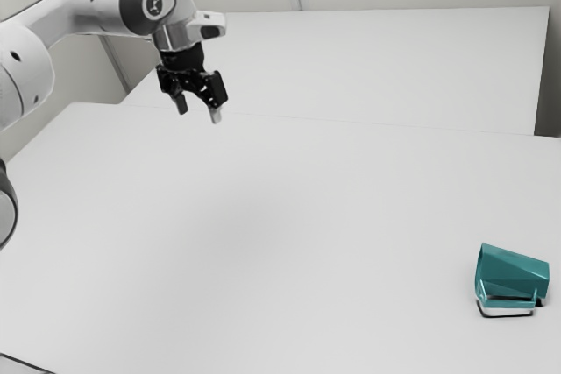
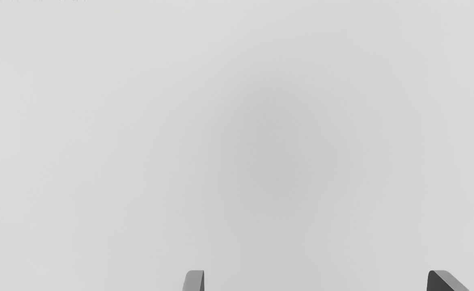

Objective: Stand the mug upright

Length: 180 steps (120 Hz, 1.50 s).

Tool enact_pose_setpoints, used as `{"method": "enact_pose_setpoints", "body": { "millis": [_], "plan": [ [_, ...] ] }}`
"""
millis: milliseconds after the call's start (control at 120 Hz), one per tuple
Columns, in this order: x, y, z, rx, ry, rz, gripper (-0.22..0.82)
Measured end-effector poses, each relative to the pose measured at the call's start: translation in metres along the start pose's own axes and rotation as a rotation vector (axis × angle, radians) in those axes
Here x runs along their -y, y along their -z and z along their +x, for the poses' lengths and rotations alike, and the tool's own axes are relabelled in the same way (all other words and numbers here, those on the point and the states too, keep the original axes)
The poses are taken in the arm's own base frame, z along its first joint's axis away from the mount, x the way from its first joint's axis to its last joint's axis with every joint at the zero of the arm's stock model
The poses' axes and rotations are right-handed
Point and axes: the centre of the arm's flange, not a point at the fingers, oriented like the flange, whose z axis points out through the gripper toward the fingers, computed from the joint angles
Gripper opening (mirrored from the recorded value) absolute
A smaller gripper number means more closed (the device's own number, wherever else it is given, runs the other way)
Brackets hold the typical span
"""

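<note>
1 mug (image 1: 513, 276) on its side on the table (image 1: 289, 234), near the exterior view's right edge. 1 arm (image 1: 105, 4) at the exterior view's left, its gripper (image 1: 199, 114) above the table, well apart from the mug. 1 flat surface (image 1: 377, 67) behind the table.

Both fingers (image 2: 193, 281) were spread pretty wide apart, and a kinda soft grey shadow (image 2: 277, 161) was cast on the pale tabletop (image 2: 79, 121).

Mug (image 1: 513, 276): teal | claw (image 1: 199, 114): black | table (image 1: 263, 216): pale grey
</note>
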Motion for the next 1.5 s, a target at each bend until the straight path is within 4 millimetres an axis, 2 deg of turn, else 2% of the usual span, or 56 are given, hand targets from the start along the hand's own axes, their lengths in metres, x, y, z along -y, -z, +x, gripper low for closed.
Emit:
{"method": "enact_pose_setpoints", "body": {
  "millis": [192, 267, 467, 508, 550, 600, 725, 833, 908, 1017, 1058, 1192, 1500],
  "plan": [
    [-0.002, -0.01, 0.012, -0.045, 0.004, -0.02, 0.6],
    [-0.016, -0.013, 0.021, -0.077, -0.006, -0.047, 0.6],
    [-0.136, -0.026, 0.049, -0.158, -0.073, -0.093, 0.6],
    [-0.156, -0.043, 0.047, -0.147, -0.063, -0.113, 0.6],
    [-0.165, -0.062, 0.047, -0.136, -0.036, -0.139, 0.6],
    [-0.182, -0.074, 0.049, -0.141, -0.008, -0.179, 0.6],
    [-0.256, -0.104, 0.059, -0.181, 0.023, -0.282, 0.6],
    [-0.307, -0.122, 0.062, -0.216, 0.065, -0.362, 0.6],
    [-0.342, -0.139, 0.059, -0.223, 0.085, -0.391, 0.6],
    [-0.397, -0.177, 0.052, -0.217, 0.105, -0.409, 0.6],
    [-0.412, -0.188, 0.05, -0.224, 0.121, -0.421, 0.6],
    [-0.44, -0.2, 0.044, -0.259, 0.178, -0.469, 0.6],
    [-0.47, -0.215, 0.048, -0.319, 0.247, -0.496, 0.6]
  ]
}}
